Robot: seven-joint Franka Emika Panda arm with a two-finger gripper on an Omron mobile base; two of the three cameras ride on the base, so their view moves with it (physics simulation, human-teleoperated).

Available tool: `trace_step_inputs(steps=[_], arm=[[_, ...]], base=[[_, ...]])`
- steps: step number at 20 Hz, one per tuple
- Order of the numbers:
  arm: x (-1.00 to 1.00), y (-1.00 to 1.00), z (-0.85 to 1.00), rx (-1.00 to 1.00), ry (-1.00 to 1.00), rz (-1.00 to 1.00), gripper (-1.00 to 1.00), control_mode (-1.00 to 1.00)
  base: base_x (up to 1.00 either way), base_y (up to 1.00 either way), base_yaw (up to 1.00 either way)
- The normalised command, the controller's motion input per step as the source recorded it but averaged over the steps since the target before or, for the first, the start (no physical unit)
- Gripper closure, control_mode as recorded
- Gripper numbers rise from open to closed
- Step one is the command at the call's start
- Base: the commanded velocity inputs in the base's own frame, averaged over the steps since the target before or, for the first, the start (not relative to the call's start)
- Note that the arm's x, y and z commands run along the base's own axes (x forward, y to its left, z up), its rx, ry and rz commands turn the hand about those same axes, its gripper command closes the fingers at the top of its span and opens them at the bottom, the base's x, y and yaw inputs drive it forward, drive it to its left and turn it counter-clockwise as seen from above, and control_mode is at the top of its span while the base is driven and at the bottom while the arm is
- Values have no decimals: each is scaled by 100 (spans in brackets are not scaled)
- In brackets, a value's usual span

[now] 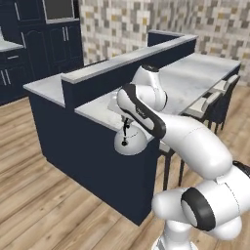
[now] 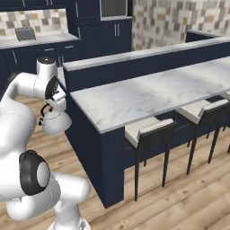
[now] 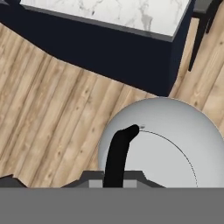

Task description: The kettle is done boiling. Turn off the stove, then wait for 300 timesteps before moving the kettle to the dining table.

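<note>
The silver-grey kettle [image 1: 130, 143] [image 2: 55, 122] [image 3: 170, 140] hangs in the air over the wooden floor, just off the near end of the dining table [image 1: 100, 113] [image 2: 143, 96] [image 3: 118, 13]. It is a little above the level of the marble top. My gripper [image 1: 126, 123] [image 2: 45, 109] [image 3: 114, 178] is shut on the kettle's thin black arched handle [image 3: 119, 153] from above. In the hand view the table's corner and dark navy base lie beyond the kettle. The stove is out of view.
A raised navy ledge [image 1: 122, 66] [image 2: 134, 56] runs along the table's far side. Pale-seated stools [image 1: 205, 105] [image 2: 150, 128] stand at its near long side. Navy cabinets [image 1: 49, 39] and a counter with a toaster [image 2: 24, 33] line the back wall. Wooden floor [image 3: 43, 113] lies below.
</note>
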Motion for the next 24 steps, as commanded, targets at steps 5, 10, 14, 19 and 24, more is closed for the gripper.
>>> trace_step_inputs(steps=[5,10,14,19,24], arm=[[0,0,0,0,0,0,100,100],[0,0,0,0,0,0,100,100],[0,0,0,0,0,0,100,100],[0,0,0,0,0,0,100,100],[0,0,0,0,0,0,100,100]], base=[[13,-45,14],[17,-50,13],[16,-53,14],[17,-55,13],[17,-54,13]])
